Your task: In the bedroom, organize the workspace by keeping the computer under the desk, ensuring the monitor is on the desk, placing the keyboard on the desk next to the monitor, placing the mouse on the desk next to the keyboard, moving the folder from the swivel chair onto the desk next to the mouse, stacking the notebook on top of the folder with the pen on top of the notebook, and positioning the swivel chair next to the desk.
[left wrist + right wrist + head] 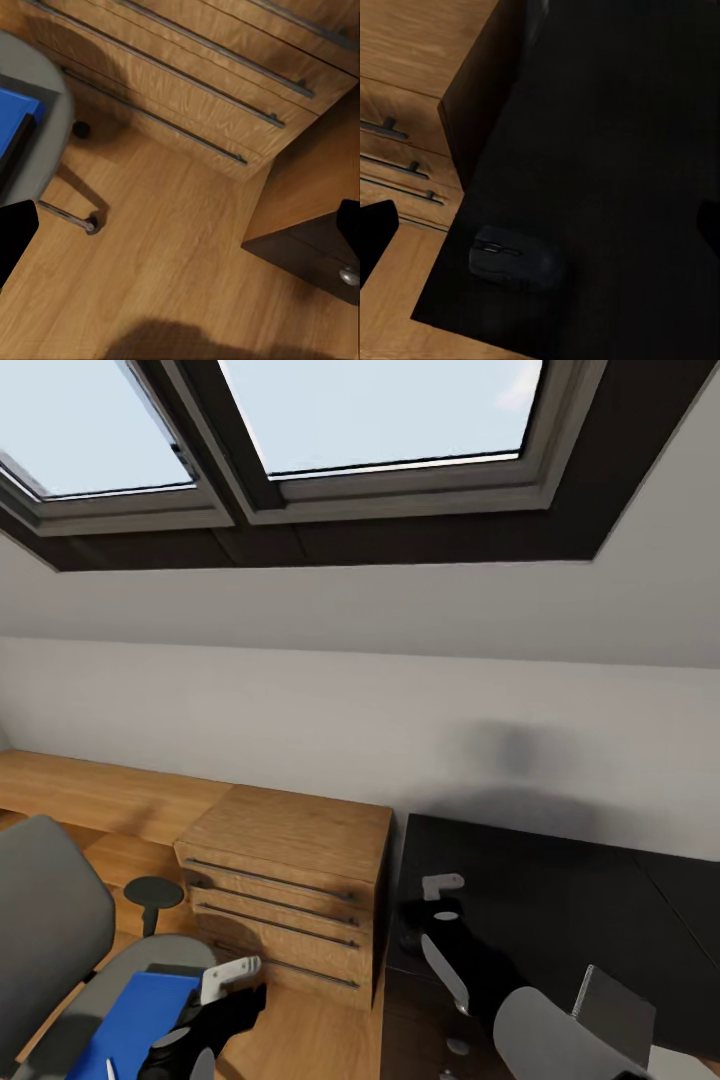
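Blue and flat, the folder (135,1020) lies nearest, on the grey seat of the swivel chair (45,920), with a thin white stick, perhaps the pen, resting near its lower edge. The left gripper (215,1000) hangs just beside the folder's right edge; in the left wrist view its dark fingertips (15,232) sit at opposite margins, so the jaws stand wide with nothing between them. To lift the folder well, I judge the gripper should come in low from the seat's open side and pinch one edge, since a flat thing gives no other purchase.

Further on, the right gripper (443,920) hovers over the black desk (560,900), jaws likewise spread and empty, above the small black mouse (514,259) sitting near the desk's corner. Between chair and desk stands the wooden drawer chest (290,880). The folder's spot should be beside that mouse, so keep the corner uncrowded.
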### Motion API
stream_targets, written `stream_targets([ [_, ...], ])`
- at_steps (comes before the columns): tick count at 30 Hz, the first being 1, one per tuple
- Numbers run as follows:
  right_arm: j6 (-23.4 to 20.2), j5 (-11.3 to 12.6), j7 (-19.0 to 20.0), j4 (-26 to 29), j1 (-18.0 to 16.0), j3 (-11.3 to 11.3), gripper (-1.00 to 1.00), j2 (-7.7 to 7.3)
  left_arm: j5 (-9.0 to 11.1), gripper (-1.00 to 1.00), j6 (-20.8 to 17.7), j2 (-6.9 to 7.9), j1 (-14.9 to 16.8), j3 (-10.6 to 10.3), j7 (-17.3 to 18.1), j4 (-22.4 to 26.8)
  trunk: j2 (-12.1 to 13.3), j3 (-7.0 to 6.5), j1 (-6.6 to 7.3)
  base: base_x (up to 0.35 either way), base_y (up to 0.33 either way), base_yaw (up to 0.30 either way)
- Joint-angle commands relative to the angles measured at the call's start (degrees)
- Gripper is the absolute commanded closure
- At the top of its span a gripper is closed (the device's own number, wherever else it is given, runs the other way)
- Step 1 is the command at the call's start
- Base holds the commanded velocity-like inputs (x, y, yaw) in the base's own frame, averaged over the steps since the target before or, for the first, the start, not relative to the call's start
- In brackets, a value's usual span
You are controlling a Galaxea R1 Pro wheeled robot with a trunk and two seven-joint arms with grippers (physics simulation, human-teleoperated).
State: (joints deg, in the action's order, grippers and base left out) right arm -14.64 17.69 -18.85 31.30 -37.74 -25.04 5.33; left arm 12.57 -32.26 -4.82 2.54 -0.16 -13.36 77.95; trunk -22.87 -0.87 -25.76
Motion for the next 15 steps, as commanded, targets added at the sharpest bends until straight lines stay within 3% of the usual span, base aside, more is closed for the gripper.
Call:
stream_targets([
  [1,-0.12,0.5,-0.48,-0.76,-0.21,-0.41,-1.0,-0.02,0.61,-1.0,-0.21,-0.01,0.01,-0.02,-0.44,0.51,-0.05,0.03,-0.02,0.003,0.0,0.0],
  [9,0.3,0.63,-0.38,-4.72,-1.49,-0.36,-1.0,0.09,0.61,-1.0,-0.18,-0.02,-0.07,-0.1,-0.44,3.32,-0.05,0.03,-0.02,0.009,0.0,0.0],
  [13,0.05,0.85,-0.41,-4.84,-1.54,-0.29,-1.0,0.15,0.61,-1.0,-0.21,0.06,-0.08,-0.11,-0.44,3.43,-0.05,0.03,-0.02,0.192,0.0,0.0],
  [15,-0.45,1.0,-0.7,-4.81,-1.54,1.26,-1.0,0.92,0.61,-1.0,-0.33,0.03,-0.08,-0.11,-0.38,3.43,-0.05,0.03,-0.02,0.017,0.0,0.0],
])
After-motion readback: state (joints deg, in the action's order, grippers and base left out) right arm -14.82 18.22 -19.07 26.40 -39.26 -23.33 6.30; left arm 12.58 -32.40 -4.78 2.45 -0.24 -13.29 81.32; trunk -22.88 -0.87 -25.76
